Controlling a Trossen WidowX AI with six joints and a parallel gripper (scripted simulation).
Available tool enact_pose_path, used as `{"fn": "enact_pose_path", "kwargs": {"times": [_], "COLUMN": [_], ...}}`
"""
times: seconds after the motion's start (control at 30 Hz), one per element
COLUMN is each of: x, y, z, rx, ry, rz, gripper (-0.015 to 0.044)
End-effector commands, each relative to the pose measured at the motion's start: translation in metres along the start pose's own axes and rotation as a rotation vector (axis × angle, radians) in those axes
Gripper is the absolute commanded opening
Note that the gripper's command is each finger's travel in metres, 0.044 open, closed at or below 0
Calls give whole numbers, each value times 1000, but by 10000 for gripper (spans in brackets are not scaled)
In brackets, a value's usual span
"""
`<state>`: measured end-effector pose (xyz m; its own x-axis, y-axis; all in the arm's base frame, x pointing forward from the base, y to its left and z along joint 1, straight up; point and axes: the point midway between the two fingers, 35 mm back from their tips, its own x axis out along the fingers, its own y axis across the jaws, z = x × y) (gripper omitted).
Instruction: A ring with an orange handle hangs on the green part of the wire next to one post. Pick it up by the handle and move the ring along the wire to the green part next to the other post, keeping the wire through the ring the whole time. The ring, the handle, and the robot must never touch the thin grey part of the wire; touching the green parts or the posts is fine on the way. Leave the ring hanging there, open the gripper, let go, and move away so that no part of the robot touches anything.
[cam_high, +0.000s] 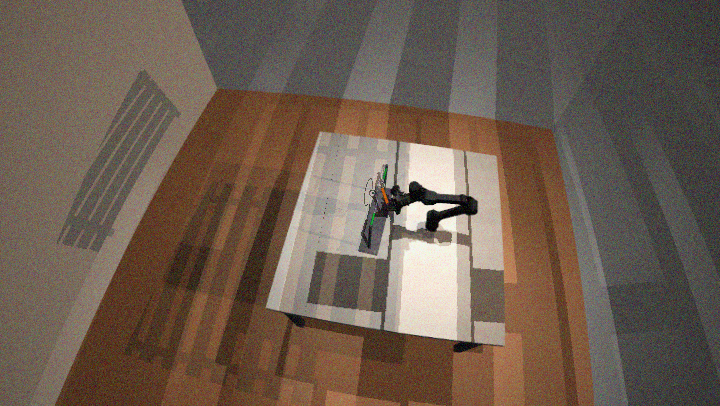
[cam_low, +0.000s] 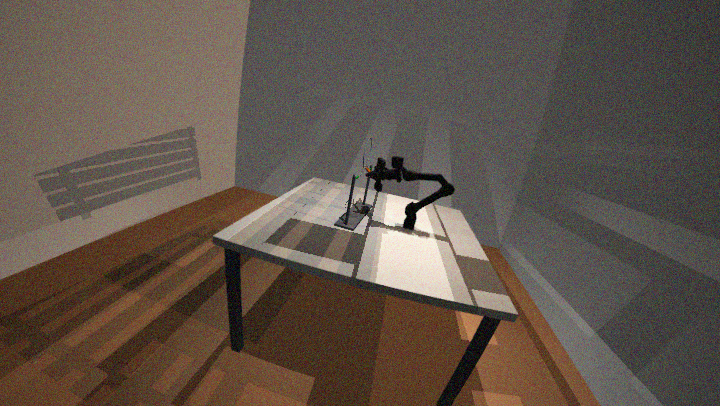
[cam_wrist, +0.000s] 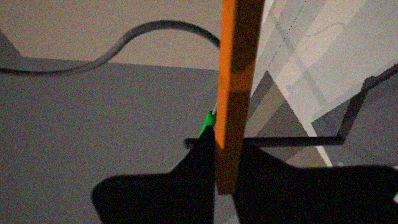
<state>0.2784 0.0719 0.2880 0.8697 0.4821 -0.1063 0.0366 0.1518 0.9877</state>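
Note:
My gripper (cam_high: 389, 203) (cam_low: 371, 174) (cam_wrist: 214, 131) is shut on the orange handle (cam_high: 385, 195) (cam_low: 368, 169) (cam_wrist: 240, 60), between the two posts. In the wrist view the handle runs up out of the frame; the ring is out of that view and too small to make out surely in the top and exterior views. The grey wire (cam_wrist: 170, 24) curves from the left edge and passes behind the handle. A green part (cam_wrist: 207, 122) shows just left of the handle, close behind the fingertips. Green parts also show at the far end (cam_high: 385, 170) and near end (cam_high: 373, 218). Whether the wire passes through the ring cannot be told.
The near post (cam_low: 350, 199) and far post (cam_low: 366, 191) stand on a dark base plate (cam_high: 369, 248) (cam_low: 346, 222). A dark bar (cam_wrist: 300, 142) runs behind the fingers in the wrist view. Striped shadows lie across the table (cam_high: 438, 302) (cam_low: 403, 262).

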Motion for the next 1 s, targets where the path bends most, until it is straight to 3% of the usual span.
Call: {"fn": "enact_pose_path", "kwargs": {"times": [0.0, 0.97], "x": [-2, -21], "y": [14, 92], "z": [0, 22], "rx": [44, 495], "ry": [3, 29], "rz": [42, 316], "gripper": [-150, -150]}}
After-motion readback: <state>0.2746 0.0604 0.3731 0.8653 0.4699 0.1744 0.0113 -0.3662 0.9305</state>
